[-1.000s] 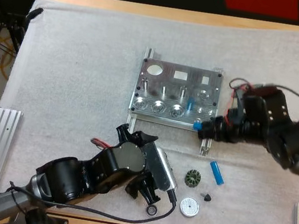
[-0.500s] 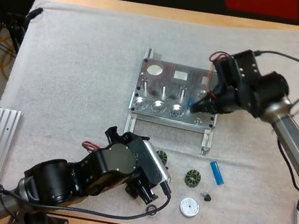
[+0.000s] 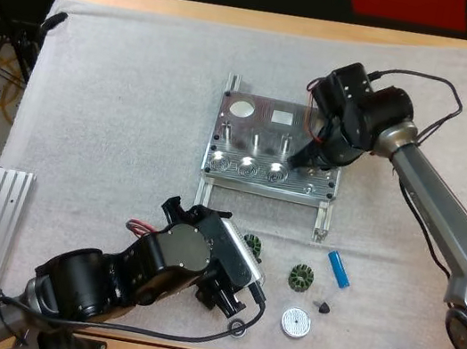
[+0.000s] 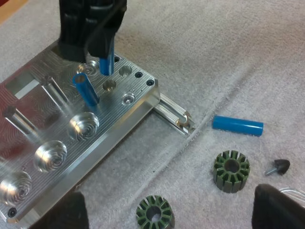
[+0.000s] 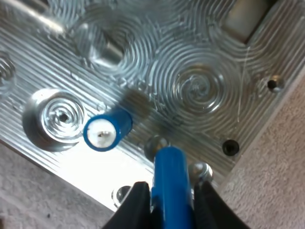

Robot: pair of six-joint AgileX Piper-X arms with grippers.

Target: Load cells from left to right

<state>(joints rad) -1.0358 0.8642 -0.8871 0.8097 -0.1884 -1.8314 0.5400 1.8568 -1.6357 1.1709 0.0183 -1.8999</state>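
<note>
Where my right end effector [image 5: 170, 206] hangs: over fixture [image 5: 190, 86], clamped on blue cell [image 5: 170, 176].
Left end effector [image 4: 170, 202]: fingers wide apart, empty.

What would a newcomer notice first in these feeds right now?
Most striking is the right gripper over the right end of the metal fixture in the high view, jaws shut on a blue cell aimed down at a small hole. Beside it a second blue cell stands upright in the fixture, and a third cell lies loose on the mat by two green toothed rings.
</note>
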